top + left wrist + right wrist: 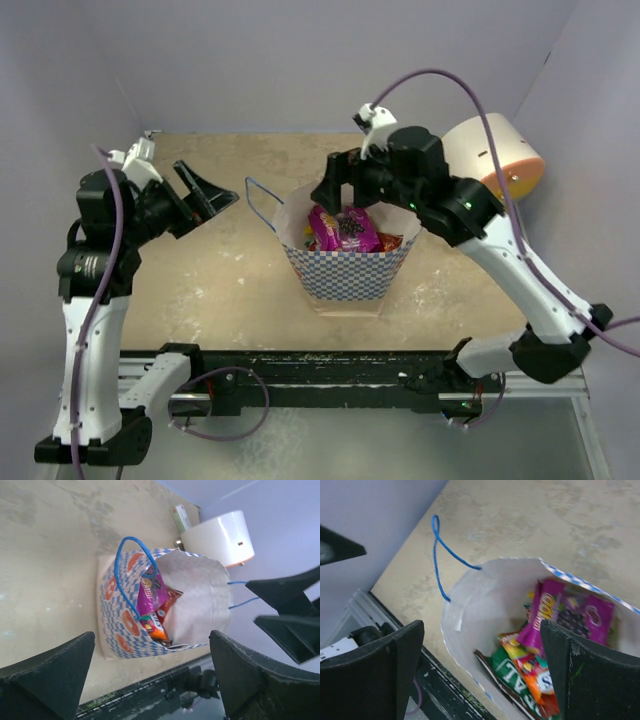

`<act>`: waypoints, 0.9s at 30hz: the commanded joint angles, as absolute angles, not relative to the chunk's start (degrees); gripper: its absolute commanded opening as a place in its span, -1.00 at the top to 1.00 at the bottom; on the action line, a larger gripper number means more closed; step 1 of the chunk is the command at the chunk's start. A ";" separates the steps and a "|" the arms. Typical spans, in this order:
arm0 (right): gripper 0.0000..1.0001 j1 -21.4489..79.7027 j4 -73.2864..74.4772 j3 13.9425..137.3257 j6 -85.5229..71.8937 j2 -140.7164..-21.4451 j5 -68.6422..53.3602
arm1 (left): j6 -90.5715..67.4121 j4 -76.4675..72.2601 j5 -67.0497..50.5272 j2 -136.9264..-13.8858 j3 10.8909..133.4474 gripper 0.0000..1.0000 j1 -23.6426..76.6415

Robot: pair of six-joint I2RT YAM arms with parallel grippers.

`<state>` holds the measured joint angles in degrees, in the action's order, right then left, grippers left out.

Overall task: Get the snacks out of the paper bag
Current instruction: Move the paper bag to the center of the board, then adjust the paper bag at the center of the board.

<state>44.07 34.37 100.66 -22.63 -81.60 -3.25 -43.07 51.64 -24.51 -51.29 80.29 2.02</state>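
Note:
The paper bag (pixel 345 272) stands upright mid-table, blue-and-white checkered outside, cream inside, mouth open. Snacks fill it: a purple candy packet (pixel 343 229) on top, a green "REAL" chip bag (pixel 512 672), an orange packet (pixel 537 675) and a red one (pixel 169 602). My right gripper (pixel 350 190) hovers just above the bag's mouth, open and empty; in its wrist view the bag (pixel 480 605) lies between the fingers (pixel 380 670). My left gripper (pixel 205 195) is open and empty, left of the bag and apart from it; its view shows the bag (pixel 120 630) ahead.
A cream cylinder with an orange face (pixel 500 155) lies at the back right behind the right arm. A blue string handle (pixel 258 200) sticks out from the bag's left side. The black rail (pixel 320 370) runs along the near edge.

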 commanded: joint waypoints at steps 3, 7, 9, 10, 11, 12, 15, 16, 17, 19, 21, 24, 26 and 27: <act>-0.99 44.25 42.00 95.91 -20.39 -72.27 13.34 | -46.52 37.34 -37.82 -57.42 74.52 -0.84 2.68; -0.99 44.20 40.63 95.88 -21.22 -70.08 17.47 | -46.84 35.91 -34.92 -57.15 70.30 -0.81 3.86; -0.99 44.24 38.53 95.98 -20.59 -69.48 17.72 | -47.33 34.92 -34.38 -58.50 68.03 -0.72 5.43; -0.99 44.20 37.83 96.05 -20.00 -69.30 18.07 | -47.26 34.96 -33.00 -59.53 67.47 -0.66 6.88; -0.99 44.20 37.42 96.25 -19.08 -69.31 18.51 | -46.90 35.40 -30.16 -60.56 67.34 -0.63 8.93; -0.99 44.20 37.47 96.48 -18.16 -69.41 19.17 | -46.63 35.79 -26.98 -61.44 67.45 -0.62 11.02; -0.99 44.22 38.42 96.89 -16.83 -69.61 21.31 | -47.48 33.06 -22.77 -63.33 66.45 -0.56 14.33; -0.99 44.21 38.59 96.85 -16.77 -69.50 21.55 | -47.68 32.42 -21.90 -63.92 66.12 -0.46 14.41; -0.99 44.23 38.63 96.60 -16.78 -69.26 21.35 | -47.65 32.76 -20.24 -64.52 66.37 -0.28 14.47; -0.99 44.29 38.57 95.88 -16.94 -68.37 20.46 | -47.11 33.48 -17.28 -65.57 67.13 0.00 14.44; -0.99 44.24 38.21 94.26 -16.73 -66.70 20.00 | -46.78 32.93 -16.35 -66.69 67.45 0.04 14.45; -0.99 44.21 38.29 92.27 -16.37 -64.66 21.07 | -46.27 32.52 -15.67 -68.32 68.01 0.03 14.42; -0.99 44.25 38.72 91.65 -16.45 -63.71 22.07 | -46.16 32.24 -15.39 -69.38 67.95 0.03 14.42; -0.99 44.26 38.99 91.47 -16.45 -63.38 22.34 | -46.07 32.05 -15.34 -69.95 67.83 0.03 14.48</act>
<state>44.21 40.25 91.88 -17.39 -66.00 19.16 -46.94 35.57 -17.74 -68.51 66.61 14.33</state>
